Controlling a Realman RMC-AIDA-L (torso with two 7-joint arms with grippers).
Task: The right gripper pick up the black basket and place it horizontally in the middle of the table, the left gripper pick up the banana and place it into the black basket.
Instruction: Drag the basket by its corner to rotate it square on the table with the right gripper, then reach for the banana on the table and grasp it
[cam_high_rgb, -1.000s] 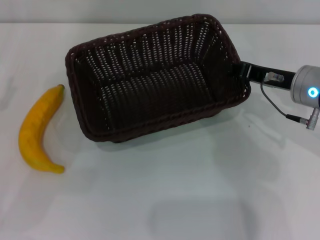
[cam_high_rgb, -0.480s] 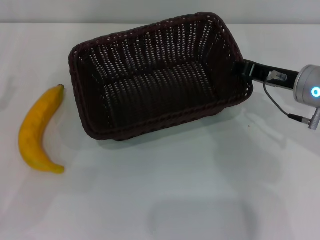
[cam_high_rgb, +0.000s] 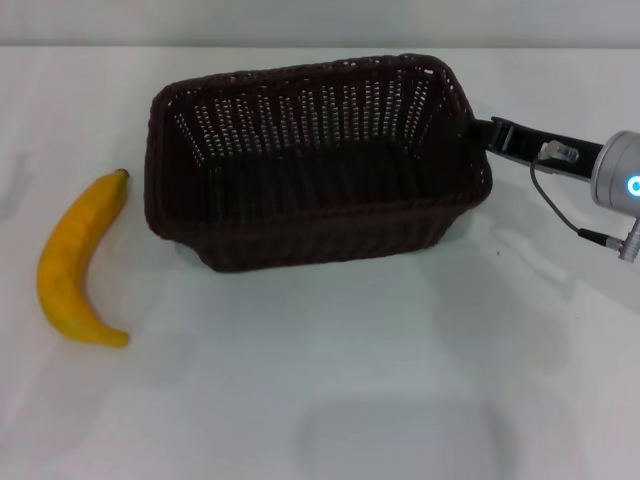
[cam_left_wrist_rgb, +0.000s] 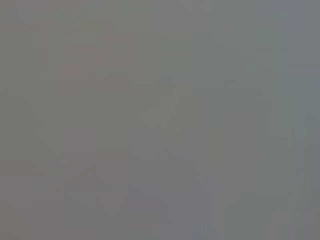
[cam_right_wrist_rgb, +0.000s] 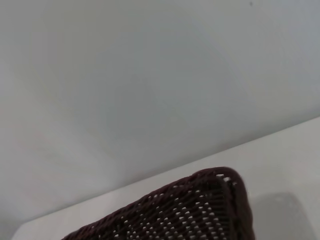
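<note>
The black basket (cam_high_rgb: 320, 165) is in the middle of the white table (cam_high_rgb: 330, 380), long side running left to right and standing flat with its near wall in view. My right gripper (cam_high_rgb: 478, 134) is shut on the rim of its right short side, with the silver arm reaching in from the right. A corner of the basket (cam_right_wrist_rgb: 200, 210) also shows in the right wrist view. The yellow banana (cam_high_rgb: 75, 262) lies on the table left of the basket, apart from it, stem pointing away. My left gripper is out of view, and its wrist view shows only plain grey.
The table's front half (cam_high_rgb: 330, 400) is bare white surface. A pale wall (cam_right_wrist_rgb: 150, 75) rises behind the table's far edge. A thin cable (cam_high_rgb: 555, 205) hangs from the right arm above the table.
The basket has turned with the right gripper from a slanted position to lie level left to right, and has settled flat on the table, so its near wall shows. The banana has not moved.
</note>
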